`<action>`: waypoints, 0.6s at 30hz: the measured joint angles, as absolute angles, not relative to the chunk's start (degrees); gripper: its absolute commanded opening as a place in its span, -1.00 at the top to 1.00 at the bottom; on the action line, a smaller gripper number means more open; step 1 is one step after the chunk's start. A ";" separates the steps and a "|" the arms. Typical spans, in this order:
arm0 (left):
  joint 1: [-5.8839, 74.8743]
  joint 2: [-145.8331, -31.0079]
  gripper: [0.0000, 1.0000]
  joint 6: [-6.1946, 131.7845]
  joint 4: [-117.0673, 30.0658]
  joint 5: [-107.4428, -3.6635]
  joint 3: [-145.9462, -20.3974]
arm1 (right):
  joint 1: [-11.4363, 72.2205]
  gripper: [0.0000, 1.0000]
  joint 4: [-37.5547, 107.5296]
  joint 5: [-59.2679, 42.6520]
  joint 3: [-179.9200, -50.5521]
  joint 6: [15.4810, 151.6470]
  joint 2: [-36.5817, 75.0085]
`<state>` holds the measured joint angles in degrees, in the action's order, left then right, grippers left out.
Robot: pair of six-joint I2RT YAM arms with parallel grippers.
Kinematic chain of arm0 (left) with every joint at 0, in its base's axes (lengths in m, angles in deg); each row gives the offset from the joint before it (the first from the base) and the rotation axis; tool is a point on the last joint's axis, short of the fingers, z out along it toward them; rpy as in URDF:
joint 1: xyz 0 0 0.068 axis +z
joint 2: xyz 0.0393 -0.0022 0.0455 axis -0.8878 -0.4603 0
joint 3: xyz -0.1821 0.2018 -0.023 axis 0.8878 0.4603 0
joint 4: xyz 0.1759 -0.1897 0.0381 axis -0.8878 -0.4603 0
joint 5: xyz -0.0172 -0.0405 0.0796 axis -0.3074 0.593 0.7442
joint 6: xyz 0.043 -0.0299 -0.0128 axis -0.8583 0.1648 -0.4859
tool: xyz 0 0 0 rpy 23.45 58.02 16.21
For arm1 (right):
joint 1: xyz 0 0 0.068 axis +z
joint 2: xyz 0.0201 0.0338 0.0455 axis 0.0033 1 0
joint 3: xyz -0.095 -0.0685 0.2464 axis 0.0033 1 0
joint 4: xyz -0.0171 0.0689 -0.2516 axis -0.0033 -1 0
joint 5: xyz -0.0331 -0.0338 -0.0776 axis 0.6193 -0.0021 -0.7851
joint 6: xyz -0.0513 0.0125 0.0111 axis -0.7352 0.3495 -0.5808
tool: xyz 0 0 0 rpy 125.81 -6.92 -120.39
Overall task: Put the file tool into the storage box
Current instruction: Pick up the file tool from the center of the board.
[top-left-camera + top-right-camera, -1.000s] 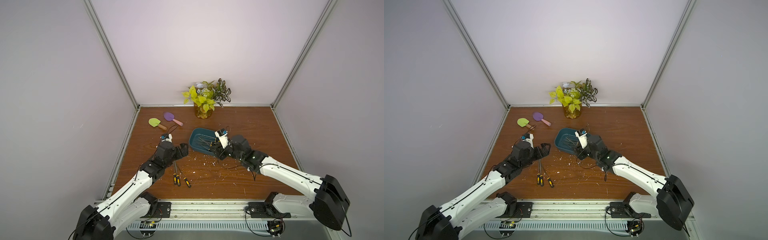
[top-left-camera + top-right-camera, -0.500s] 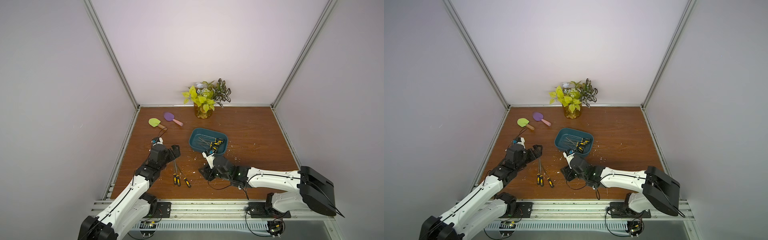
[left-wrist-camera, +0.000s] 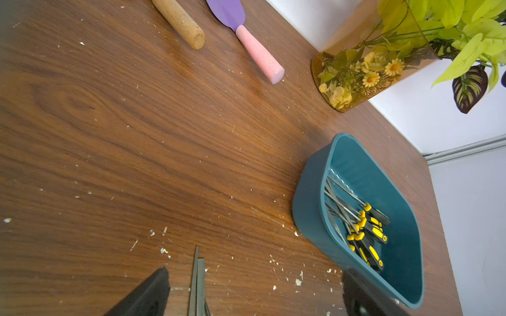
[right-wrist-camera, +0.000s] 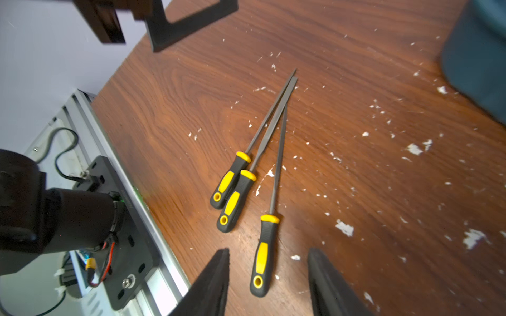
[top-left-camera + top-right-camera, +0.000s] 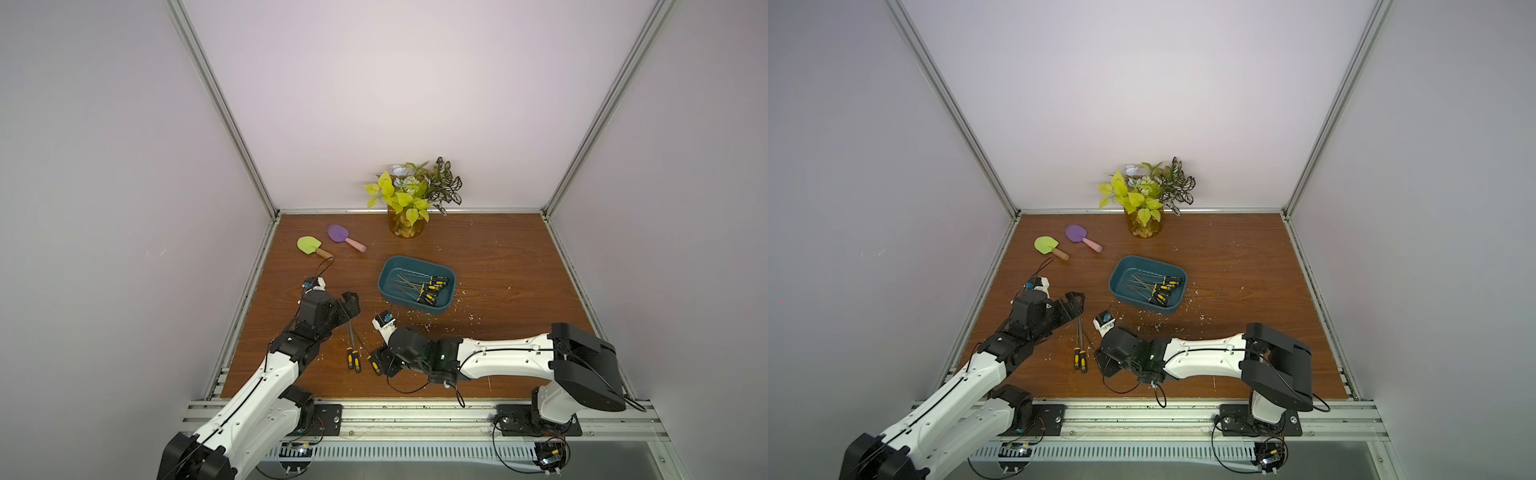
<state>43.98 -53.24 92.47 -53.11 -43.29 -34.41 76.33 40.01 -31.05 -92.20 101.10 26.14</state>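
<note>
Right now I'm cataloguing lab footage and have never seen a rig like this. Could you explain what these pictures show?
Two robot arms stand at a wooden table, each ending in a two-fingered gripper. Two pictures look down from overhead; the other two come from cameras on the wrists. On the table: a teal storage box holding several files, three loose files, a green scoop, a purple scoop and a plant jar. Nothing is held. The left gripper is open near the loose files' tips; the right gripper is open, coming toward one file's handle.

2 near-equal high views over the whole table [image 5: 498, 257]; 2 close wrist views across it
</note>
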 measured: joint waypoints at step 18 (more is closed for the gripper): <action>44.03 -53.37 -1.00 92.45 -53.14 -43.51 -34.38 | 80.98 0.04 24.93 -38.35 -105.99 98.10 40.28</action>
<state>44.03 -53.37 92.45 -53.14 -43.51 -34.38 80.98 24.93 -38.35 -105.99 98.10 40.28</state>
